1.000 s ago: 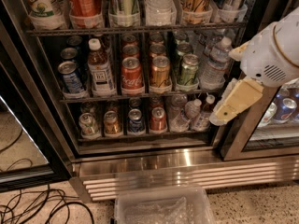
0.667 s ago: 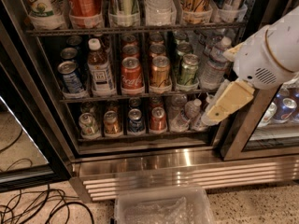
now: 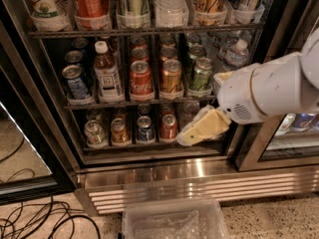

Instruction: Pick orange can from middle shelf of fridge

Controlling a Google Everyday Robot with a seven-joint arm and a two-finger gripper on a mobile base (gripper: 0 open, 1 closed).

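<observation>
While the gripper is hanging low and right in front of the fridge, level with the bottom row, the orange can is standing upright at the front of its lane on the middle shelf, just beside a red Coca-Cola can on one side and a green can on the other. The gripper is not touching it, and it is wide open. Judging the can: likely full, so fairly weighty and stiff, but thin-walled and probably cold-slick. Mid-body is looking like the best hold, though the neighbours are crowding both flanks. Clear lane trays are holding more cans behind each front one. Clear cups above are holding tall cans. A clear bin is sitting on the floor, contents unclear.
</observation>
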